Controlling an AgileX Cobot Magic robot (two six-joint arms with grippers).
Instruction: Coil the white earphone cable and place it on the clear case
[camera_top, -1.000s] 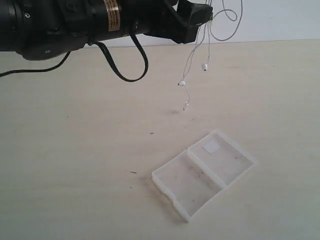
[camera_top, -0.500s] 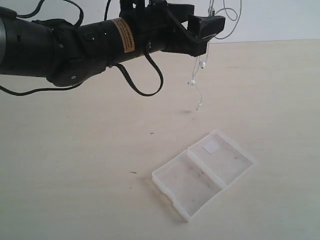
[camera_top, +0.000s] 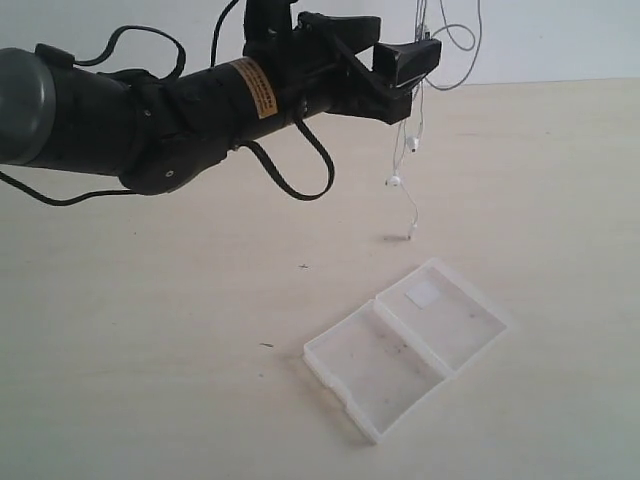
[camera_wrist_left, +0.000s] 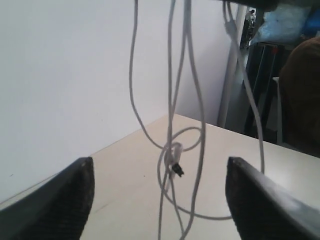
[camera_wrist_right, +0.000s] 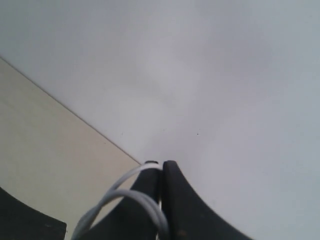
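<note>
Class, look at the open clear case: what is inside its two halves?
A small white patch on the far half of the case and faint dark specks; the cable hangs beyond it, not inside. Nothing covers either half.

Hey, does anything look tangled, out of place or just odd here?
Yes: the white earphone cable is snarled. It hangs in loose strands from the shut right gripper, and partway down they loop into what looks like a knot ahead of the open left gripper. The clear case lies open and empty.
</note>
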